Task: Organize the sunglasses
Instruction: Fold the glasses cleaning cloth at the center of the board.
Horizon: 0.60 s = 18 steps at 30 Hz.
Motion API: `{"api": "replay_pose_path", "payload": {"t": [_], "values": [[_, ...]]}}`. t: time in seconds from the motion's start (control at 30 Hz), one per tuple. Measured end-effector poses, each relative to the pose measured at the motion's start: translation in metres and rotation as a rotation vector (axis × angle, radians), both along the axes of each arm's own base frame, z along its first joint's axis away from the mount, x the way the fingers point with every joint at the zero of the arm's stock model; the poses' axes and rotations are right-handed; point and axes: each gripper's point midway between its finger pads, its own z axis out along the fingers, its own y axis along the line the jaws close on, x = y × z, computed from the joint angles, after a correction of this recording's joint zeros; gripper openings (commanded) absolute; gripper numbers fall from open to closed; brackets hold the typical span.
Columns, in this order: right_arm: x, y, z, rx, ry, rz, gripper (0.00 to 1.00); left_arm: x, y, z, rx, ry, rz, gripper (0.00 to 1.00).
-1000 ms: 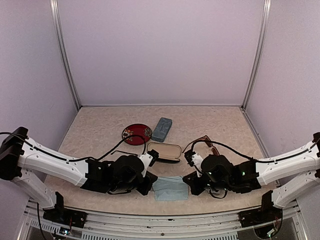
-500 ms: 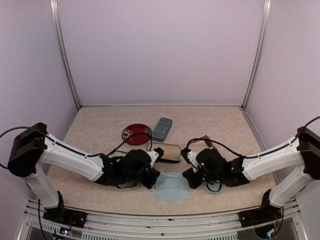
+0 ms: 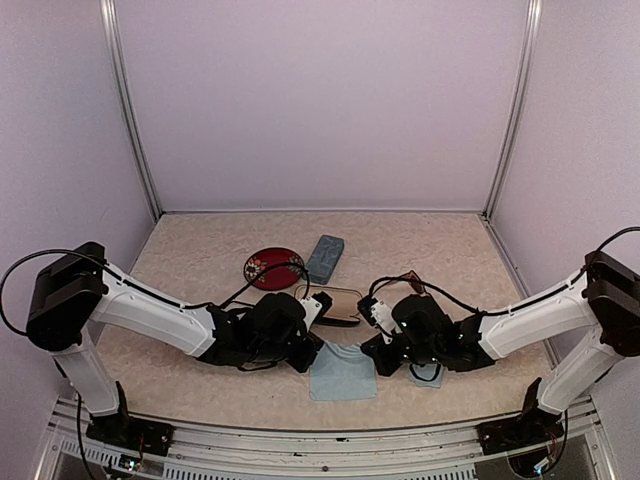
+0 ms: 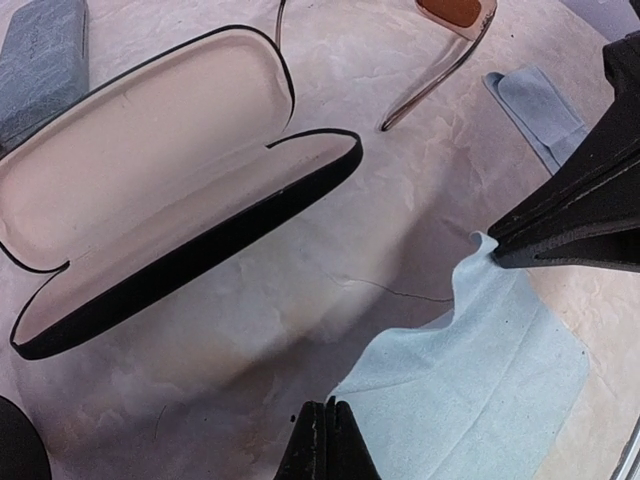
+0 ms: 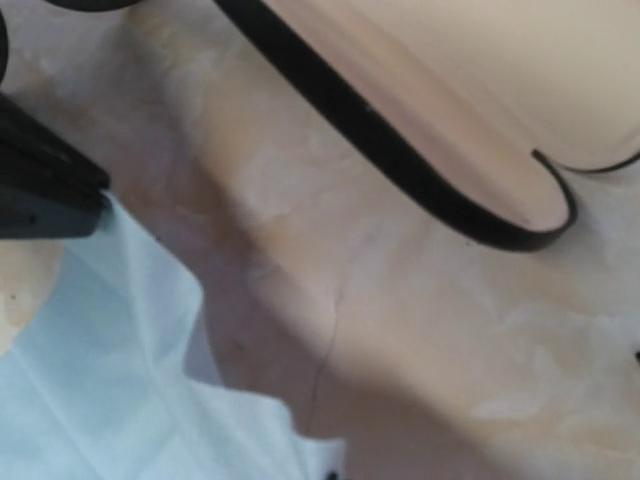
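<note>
The reddish-brown sunglasses (image 3: 414,284) lie on the table behind my right arm; a lens and an arm of them show at the top of the left wrist view (image 4: 452,20). The thin black pair is partly in view behind my left arm. A light blue cloth (image 3: 341,374) lies between my grippers. My left gripper (image 3: 314,350) is shut on its left corner (image 4: 325,440). My right gripper (image 3: 373,347) pinches the cloth's other raised corner (image 4: 487,246); its own fingers barely show in the right wrist view. The black oval case (image 3: 330,304) lies open just behind the cloth.
A red round plate (image 3: 273,267) and the blue-grey rectangular case (image 3: 324,257) sit behind the open case. A second small pale cloth (image 4: 540,108) lies by my right arm. The open case's cream lining (image 5: 470,60) is close to both grippers.
Both arms have reached farther from their bases, toward the open case. The cloth's two far corners have come down toward the table with the grippers.
</note>
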Motion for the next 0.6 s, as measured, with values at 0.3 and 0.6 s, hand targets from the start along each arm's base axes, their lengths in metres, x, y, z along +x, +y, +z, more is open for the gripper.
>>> {"api": "replay_pose_path", "payload": {"t": [0.3, 0.6], "values": [[-0.012, -0.007, -0.01, -0.013, 0.02, 0.039, 0.0, -0.018, -0.007, -0.002, 0.001, 0.002, -0.05, 0.0], [-0.025, -0.013, -0.014, -0.001, 0.051, 0.076, 0.0, -0.032, -0.01, 0.0, 0.008, -0.007, -0.088, 0.0]]}}
